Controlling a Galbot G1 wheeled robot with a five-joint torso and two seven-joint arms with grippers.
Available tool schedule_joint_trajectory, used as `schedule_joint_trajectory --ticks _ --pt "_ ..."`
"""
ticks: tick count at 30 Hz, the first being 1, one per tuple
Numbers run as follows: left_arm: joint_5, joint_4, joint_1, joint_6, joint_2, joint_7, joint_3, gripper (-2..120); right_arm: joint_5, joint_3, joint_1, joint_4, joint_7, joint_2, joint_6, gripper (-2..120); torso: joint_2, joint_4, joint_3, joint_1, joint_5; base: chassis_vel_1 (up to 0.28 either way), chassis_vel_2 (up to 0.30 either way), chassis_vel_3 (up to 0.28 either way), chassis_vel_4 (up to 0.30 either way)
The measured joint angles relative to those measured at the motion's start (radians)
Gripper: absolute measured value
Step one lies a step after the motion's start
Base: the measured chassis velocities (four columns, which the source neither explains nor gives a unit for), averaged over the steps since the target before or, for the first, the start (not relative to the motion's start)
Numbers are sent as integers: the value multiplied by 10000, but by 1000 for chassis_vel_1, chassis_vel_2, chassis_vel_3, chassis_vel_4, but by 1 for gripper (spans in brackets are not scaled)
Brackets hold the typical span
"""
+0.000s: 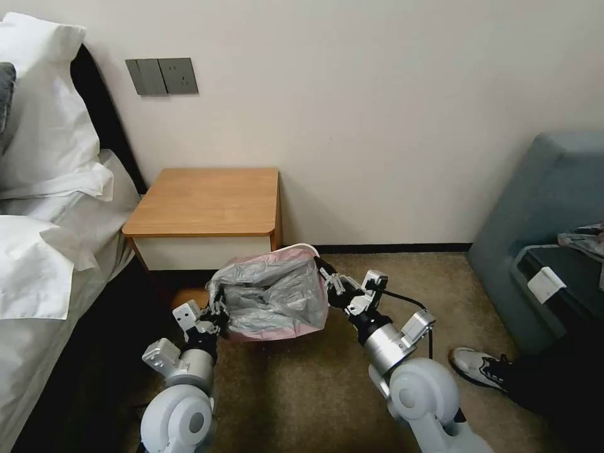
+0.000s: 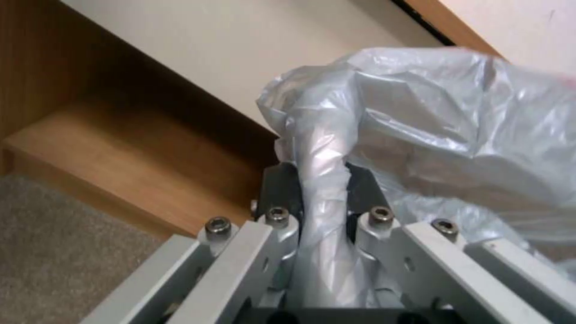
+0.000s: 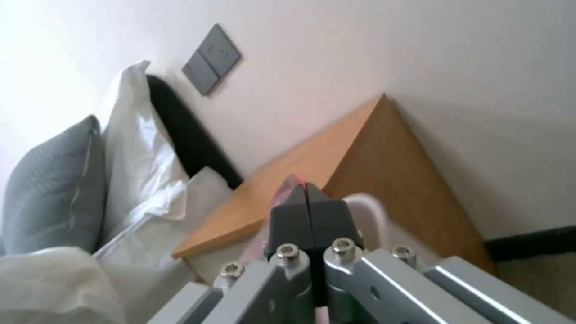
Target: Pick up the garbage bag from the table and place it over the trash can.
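**A:** Crinkly grey plastic, bottom centre of the head view: the garbage bag (image 1: 272, 296) is stretched between both tools. Left tool (image 1: 219, 313) pinches a bunched fold, right tool (image 1: 328, 277) is pressed together on the pink rim.

**B:** So the bag's mouth runs left-right between them, over the trash can (image 1: 302, 248) rim peeking behind. Tabletop (image 1: 207, 200) sits further up.

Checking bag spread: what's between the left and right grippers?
Head view: the garbage bag, its mouth stretched open between the left gripper and right gripper, each shut on an edge. The trash can rim peeks out behind it.
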Motion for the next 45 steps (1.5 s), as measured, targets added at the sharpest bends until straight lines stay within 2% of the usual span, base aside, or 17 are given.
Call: schedule_joint_trajectory --ticks 8,18,20,25,33,45 --pt "42 -115 227 -295 10 570 -10 6 210 170 1068 -676 649 -526 -244 0 0 2 0 0 1 0 0 0 0" --pt "-235 -228 279 -322 42 1131 -224 6 385 315 925 -831 664 -803 -834 0 0 -1 0 0 2 0 0 0 0" --pt "-206 -236 398 -298 63 1606 -282 6 451 324 998 -893 664 -895 -989 0 0 0 0 0 2 0 0 0 0" --pt "-126 -285 602 -270 86 2123 -293 6 559 314 1278 -938 760 -1110 -1338 0 0 1 0 0 1 0 0 0 0" --pt "-173 -340 632 -271 136 2226 -382 6 535 340 1201 -960 792 -1318 -1684 0 0 1 0 0 2 0 0 0 0" --pt "-775 -83 295 -350 69 1851 -438 6 475 570 202 -182 711 -1728 -1927 0 0 0 -1 0 1 0 0 0 0"
